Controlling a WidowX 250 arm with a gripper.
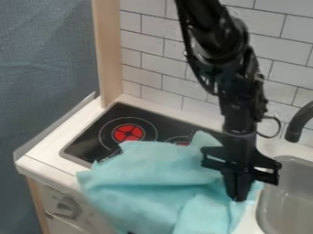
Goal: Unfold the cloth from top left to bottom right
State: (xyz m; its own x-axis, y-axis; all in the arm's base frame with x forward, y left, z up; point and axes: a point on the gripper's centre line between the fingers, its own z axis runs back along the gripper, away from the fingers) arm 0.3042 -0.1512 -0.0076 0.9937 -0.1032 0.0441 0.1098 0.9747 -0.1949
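Turquoise cloth (159, 171) at six o'clock, lying partly over the cooktop (89, 145) and the surface's (52, 146) front edge. It looks partly unfolded, with creases left to open. The end effector (239, 197), at five o'clock, is narrow; I cannot tell whether it pinches cloth.

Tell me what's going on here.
A black robot arm has its gripper down at the right side of a light blue cloth, near the sink. The cloth lies rumpled over part of the stovetop and the counter, so it isn't fully unfolded. Whether the gripper has hold of it, I can't tell.
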